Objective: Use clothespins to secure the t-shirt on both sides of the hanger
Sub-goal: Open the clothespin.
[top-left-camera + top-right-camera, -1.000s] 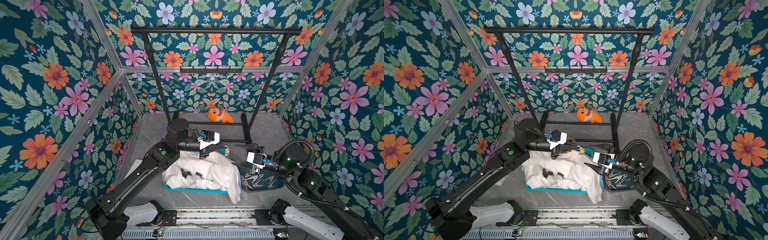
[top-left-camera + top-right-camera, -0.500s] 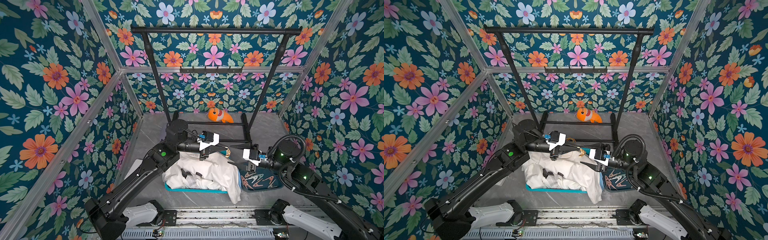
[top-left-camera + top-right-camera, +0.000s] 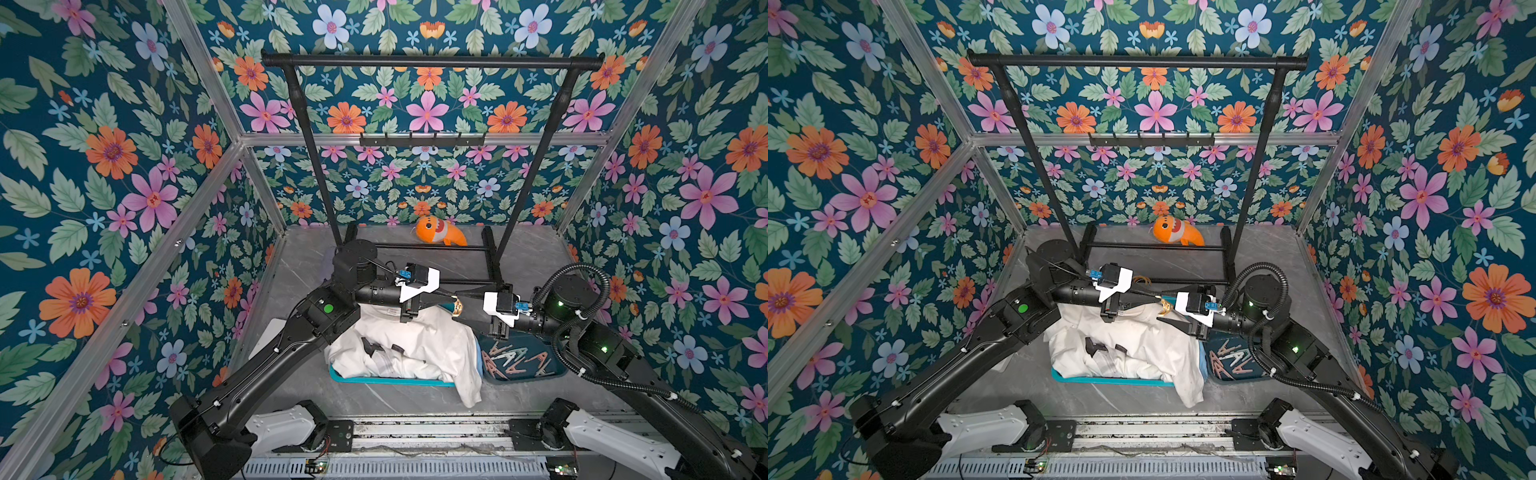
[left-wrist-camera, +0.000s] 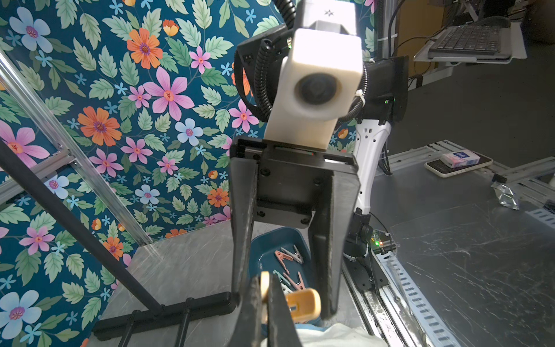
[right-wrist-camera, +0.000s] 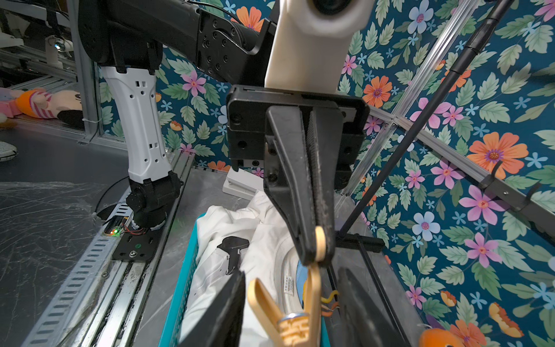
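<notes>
One beige clothespin (image 3: 457, 306) hangs at the t-shirt's (image 3: 415, 345) one o'clock in a top view. Left wrist: left gripper (image 4: 265, 284) clamps one leg tight. Right wrist: right gripper (image 5: 291, 273) straddles it, jaws half apart, gripping nothing. Light, springy, slick plastic, so squeeze both handle legs, I reckon.

You see walls (image 3: 124, 174) of dark teal, patterned all over with orange, pink and pale blue flowers and green leaves. The t-shirt (image 3: 428, 336) is white with a black print. The basket (image 3: 390, 380) is turquoise. The tray (image 3: 523, 379) is dark teal, and its clothespins (image 3: 513, 357) are pale pink, beige and pale green. The raised clothespin (image 5: 313, 288) is yellowish beige. The plush fish (image 3: 442, 235) is orange with a white band, the rack (image 3: 432, 61) is black, and the tabletop (image 3: 307, 266) is grey and marbled.
</notes>
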